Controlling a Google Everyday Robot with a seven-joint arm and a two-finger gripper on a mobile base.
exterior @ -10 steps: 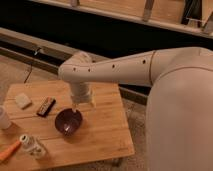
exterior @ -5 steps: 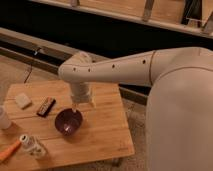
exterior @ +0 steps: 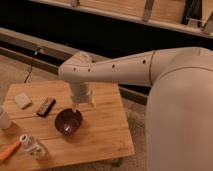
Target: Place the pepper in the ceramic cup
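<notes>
Over the wooden table (exterior: 105,131), empty fingers (exterior: 76,106) spread above the bowl (exterior: 68,122) (dark purple).

The end effector (exterior: 80,106) hangs mid-frame over the bowl (exterior: 68,121) on the worktop (exterior: 102,135); ceramic cup (exterior: 4,119) at left edge; pepper (exterior: 9,150) lower left, just left of the jar (exterior: 34,146).

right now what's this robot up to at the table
The gripper hangs open and empty just above the bowl. The pepper lies untouched at the near left corner of the table, beside a jar standing upright. The cup stands at the left edge; the pepper is not yet in it.
</notes>
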